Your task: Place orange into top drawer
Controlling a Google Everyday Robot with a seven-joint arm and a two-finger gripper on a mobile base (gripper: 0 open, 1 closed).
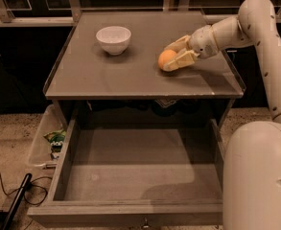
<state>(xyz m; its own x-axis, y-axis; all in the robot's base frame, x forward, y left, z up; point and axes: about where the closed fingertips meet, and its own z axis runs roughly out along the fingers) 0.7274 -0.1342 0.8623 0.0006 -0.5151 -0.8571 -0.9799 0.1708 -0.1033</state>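
The orange (166,58) rests on the grey cabinet top (106,75), right of centre. My gripper (170,57) reaches in from the right with its two pale fingers (182,59) spread on either side of the orange, one behind it and one in front. The jaws are closing around the fruit, and the orange still sits on the surface. The top drawer (135,174) is pulled fully out below the cabinet top. Its flat grey bottom is bare, and a small knob (145,222) shows on its front panel.
A white bowl (113,38) stands on the cabinet top at the back left. A clear plastic bin (40,140) holding a green packet (56,138) sits on the floor left of the drawer. A black cable (15,200) lies at the lower left. My robot base (257,176) fills the lower right.
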